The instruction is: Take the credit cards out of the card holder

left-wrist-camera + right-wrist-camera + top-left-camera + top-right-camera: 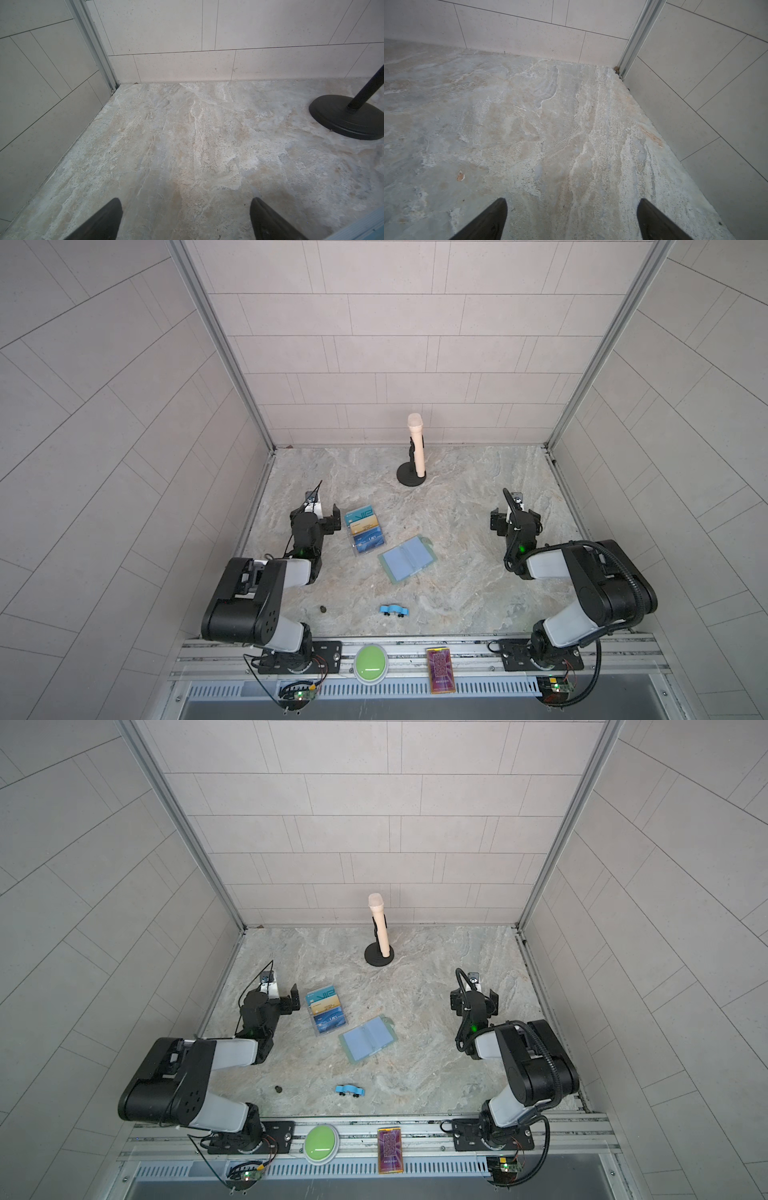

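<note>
Marble-look table (pixel 457 572), tiled walls on three sides. Two black-and-grey arms are based on the front rail, the left arm (pixel 249 601) and the right arm (pixel 602 585), both folded with wrists over the table.

The left gripper (pixel 186 202) has its jaws spread wide with nothing between them, only bare table beneath. In both top views it sits (pixel 316 512) just left of the acrylic stand, not touching it. The right gripper (pixel 571 202) is the same, jaws wide apart and empty over bare table. It is (pixel 515 516) on the right side, well apart from the card holder.

A peach microphone (pixel 417 443) stands upright on a black round-base stand (pixel 409 479) at the back centre. The base also shows in the left wrist view (pixel 345 118).

The green dome button (pixel 370 663) and a red-purple patterned card (pixel 439 669) sit on the front rail, off the table.

The clear acrylic stand (pixel 365 533) is left of centre, with printed cards tiered in it: teal, gold and blue.

The card holder (pixel 407 559) is mint-green and lies open flat near table centre, rotated, just right of and nearer the front than the acrylic stand. It is also seen in a top view (pixel 368 1039). The credit cards (pixel 395 564) are inside it, light blue showing through the sleeve pages on both open sides. Can't tell how many.

A blue toy car (pixel 394 610) is near the front edge, in front of the holder. A small dark bit (pixel 322 608) lies left of the car, too small to tell what it is.
</note>
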You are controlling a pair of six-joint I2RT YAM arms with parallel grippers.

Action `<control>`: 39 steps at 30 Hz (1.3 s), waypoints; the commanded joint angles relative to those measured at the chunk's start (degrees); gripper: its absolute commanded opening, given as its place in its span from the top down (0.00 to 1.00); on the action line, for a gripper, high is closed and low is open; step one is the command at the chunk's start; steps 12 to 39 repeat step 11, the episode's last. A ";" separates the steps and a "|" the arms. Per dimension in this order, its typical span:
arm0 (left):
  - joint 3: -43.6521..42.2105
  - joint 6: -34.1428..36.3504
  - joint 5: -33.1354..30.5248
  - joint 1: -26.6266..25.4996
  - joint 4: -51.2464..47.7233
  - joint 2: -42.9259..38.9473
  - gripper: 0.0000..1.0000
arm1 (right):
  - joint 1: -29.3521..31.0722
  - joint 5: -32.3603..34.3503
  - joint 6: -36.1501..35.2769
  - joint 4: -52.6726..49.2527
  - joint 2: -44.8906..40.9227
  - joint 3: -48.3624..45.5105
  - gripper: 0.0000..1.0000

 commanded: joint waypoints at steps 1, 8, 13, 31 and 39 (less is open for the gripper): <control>0.35 -0.11 0.01 -0.02 1.81 -0.30 0.00 | -0.22 0.19 0.00 -0.11 -0.09 0.65 0.01; 0.99 0.03 -0.40 -0.34 1.02 0.11 0.00 | -0.22 0.16 -0.03 -0.07 -0.09 0.72 0.00; 0.58 0.15 -0.36 -0.34 1.54 -0.32 0.00 | -0.22 0.19 -0.04 -0.03 -0.08 0.70 0.01; 0.58 0.15 -0.36 -0.34 1.54 -0.32 0.00 | -0.22 0.19 -0.04 -0.03 -0.08 0.70 0.01; 0.58 0.15 -0.36 -0.34 1.54 -0.32 0.00 | -0.22 0.19 -0.04 -0.03 -0.08 0.70 0.01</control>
